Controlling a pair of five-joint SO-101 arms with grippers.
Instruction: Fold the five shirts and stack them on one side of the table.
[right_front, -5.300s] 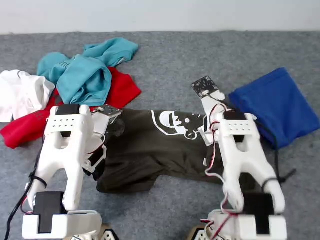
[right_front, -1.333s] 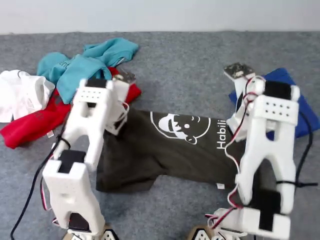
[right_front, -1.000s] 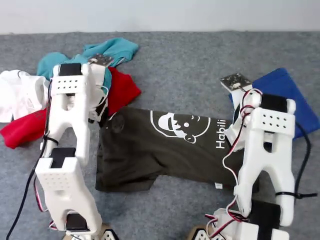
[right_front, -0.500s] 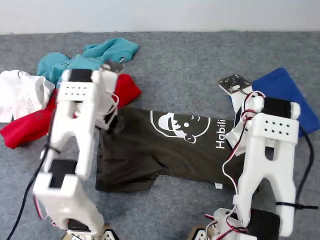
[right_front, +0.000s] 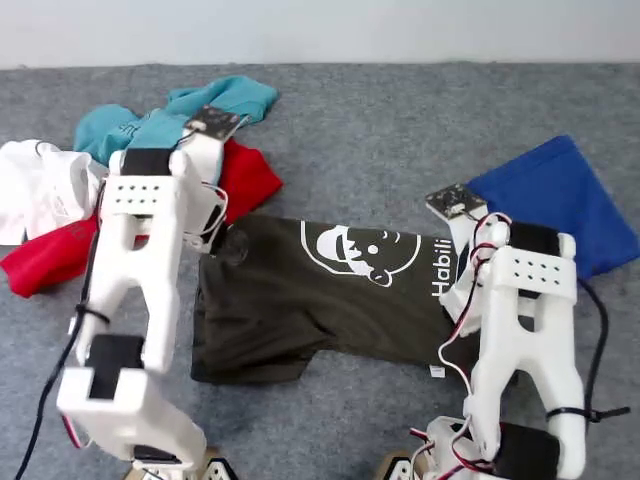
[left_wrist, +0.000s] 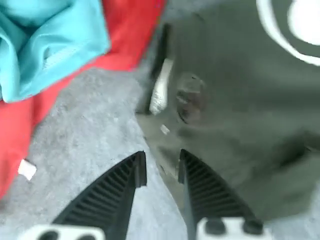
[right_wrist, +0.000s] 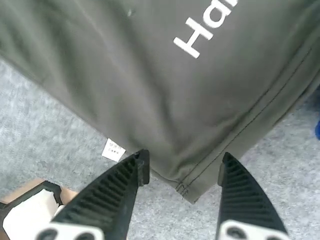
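A dark olive shirt (right_front: 330, 290) with a white print lies spread across the middle of the grey table. My left gripper (left_wrist: 160, 167) hovers over its far left edge by the collar (left_wrist: 160, 90), fingers a little apart, open with nothing held. My right gripper (right_wrist: 182, 167) stands open just above the shirt's right hem (right_wrist: 240, 135), near the corner and a small white label (right_wrist: 114, 149). In the high view the left arm (right_front: 140, 260) and right arm (right_front: 520, 310) flank the shirt. A folded blue shirt (right_front: 560, 205) lies at the right.
At the back left a teal shirt (right_front: 170, 140) lies crumpled over a red shirt (right_front: 245, 180), with a white shirt (right_front: 40, 190) at the left edge. Bare grey table (right_front: 380, 130) stretches behind the dark shirt and along its front.
The dark shirt still reaches about as far to the right as five seconds ago. The left arm has shifted about near the collar. The right arm has moved outward to the right.
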